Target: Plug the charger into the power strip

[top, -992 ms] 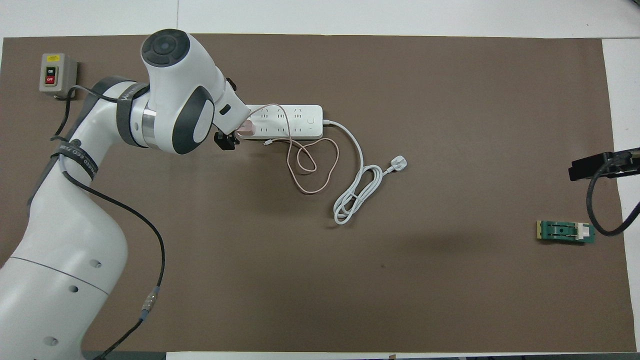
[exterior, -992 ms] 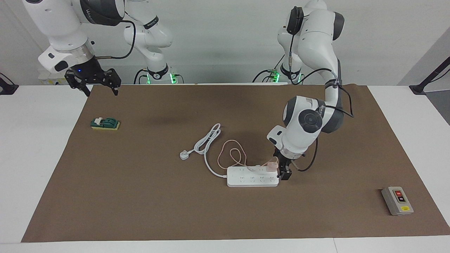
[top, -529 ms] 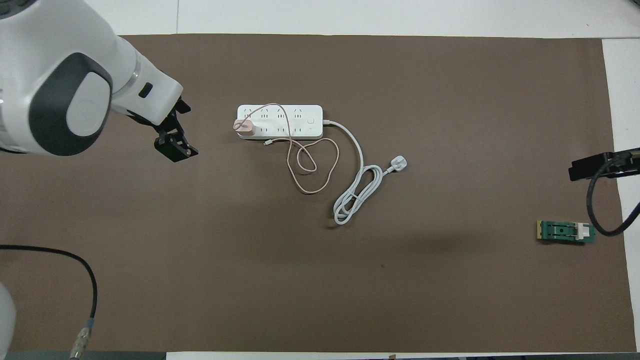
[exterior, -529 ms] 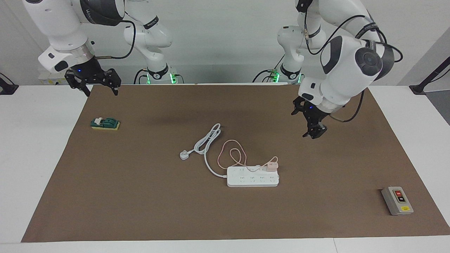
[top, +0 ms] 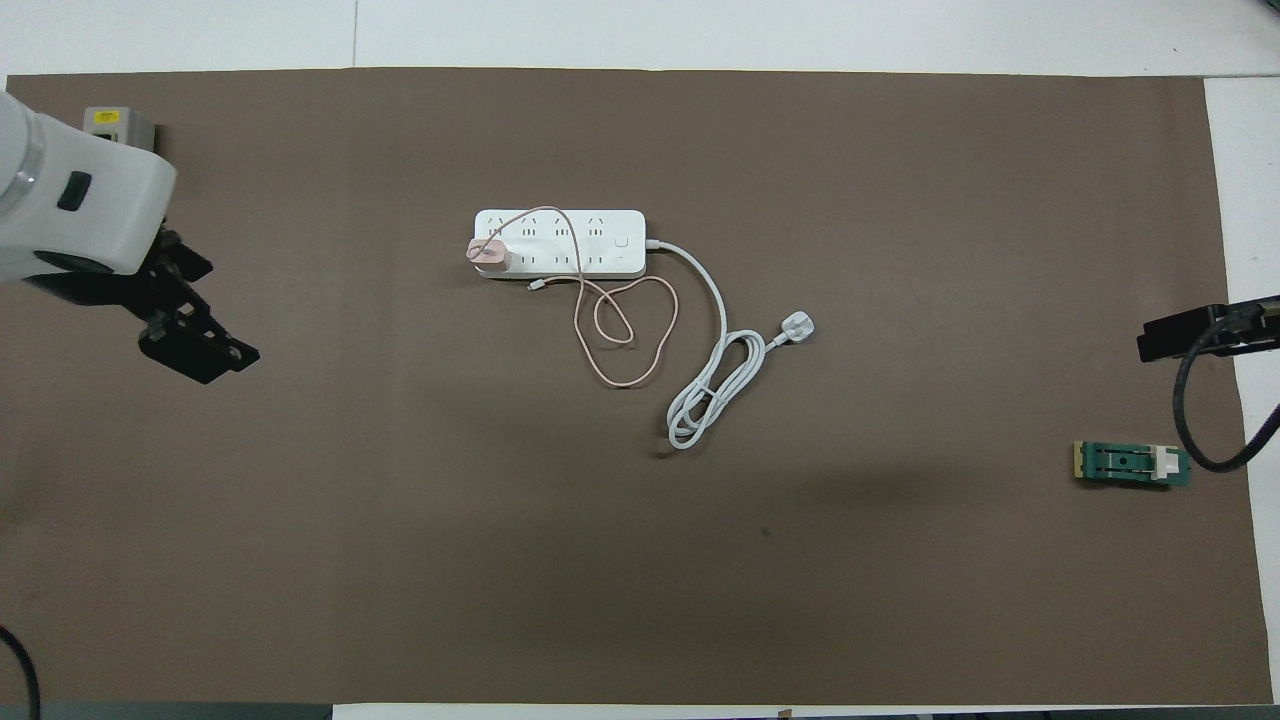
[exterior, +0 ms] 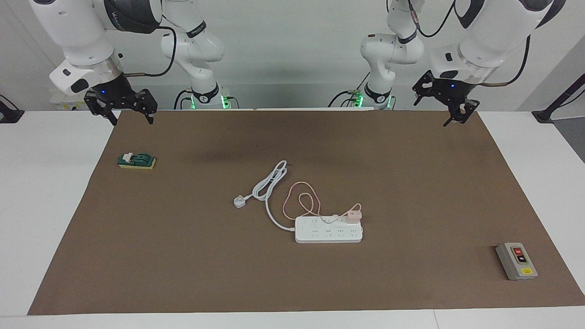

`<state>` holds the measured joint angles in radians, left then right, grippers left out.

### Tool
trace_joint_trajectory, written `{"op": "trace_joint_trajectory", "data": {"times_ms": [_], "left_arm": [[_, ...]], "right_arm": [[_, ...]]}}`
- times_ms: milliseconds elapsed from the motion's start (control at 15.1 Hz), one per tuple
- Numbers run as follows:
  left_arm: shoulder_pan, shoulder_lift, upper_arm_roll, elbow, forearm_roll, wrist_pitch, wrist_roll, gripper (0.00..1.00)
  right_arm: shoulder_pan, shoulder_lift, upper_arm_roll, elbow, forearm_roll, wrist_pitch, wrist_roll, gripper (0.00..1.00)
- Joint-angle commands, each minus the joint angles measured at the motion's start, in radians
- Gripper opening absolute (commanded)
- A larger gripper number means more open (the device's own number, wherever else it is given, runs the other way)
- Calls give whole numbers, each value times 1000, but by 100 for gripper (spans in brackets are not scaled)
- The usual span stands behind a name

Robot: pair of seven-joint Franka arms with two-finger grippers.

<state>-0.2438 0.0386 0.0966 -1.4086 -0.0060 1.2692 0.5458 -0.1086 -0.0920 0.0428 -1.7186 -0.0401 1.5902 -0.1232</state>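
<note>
The white power strip (exterior: pixel 320 236) (top: pixel 600 230) lies flat in the middle of the brown mat. The small pink charger (exterior: pixel 353 216) (top: pixel 489 253) stands on it at the end toward the left arm, in the row nearer to the robots. Its thin pink cable (exterior: pixel 299 200) (top: pixel 622 345) loops across the strip onto the mat. My left gripper (exterior: pixel 442 106) (top: pixel 190 335) hangs open and empty, high over the mat's left-arm end, well clear of the charger. My right gripper (exterior: pixel 131 116) (top: pixel 1190 335) waits open over the mat's edge at the right arm's end.
The strip's thick white cord ends in a three-pin plug (exterior: pixel 239 201) (top: pixel 797 326) lying loose on the mat. A grey button box (exterior: pixel 516 261) (top: pixel 118 120) sits at the left arm's end, farther from the robots. A green block (exterior: pixel 136 161) (top: pixel 1132 464) lies below the right gripper.
My left gripper has left the charger on the strip, risen and swung back to the left arm's end of the mat. The charger and strip stay put. The right arm has not moved.
</note>
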Motion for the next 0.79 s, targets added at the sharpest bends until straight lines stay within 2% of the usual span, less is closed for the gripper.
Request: {"op": "trace_joint_trajectory", "data": {"times_ms": [0, 132, 529, 727], "left_arm": [[47, -37, 14, -30, 38, -14, -250, 100], [67, -42, 15, -35, 38, -8, -363, 100], [75, -72, 6, -85, 32, -19, -368, 100], [80, -74, 12, -87, 32, 28, -377, 100]], "right_arm": [[-11, -12, 11, -9, -7, -6, 17, 100], [-11, -12, 11, -9, -7, -4, 17, 100], [-22, -12, 9, -9, -7, -6, 11, 100], [-20, -12, 11, -9, -7, -6, 13, 100]]}}
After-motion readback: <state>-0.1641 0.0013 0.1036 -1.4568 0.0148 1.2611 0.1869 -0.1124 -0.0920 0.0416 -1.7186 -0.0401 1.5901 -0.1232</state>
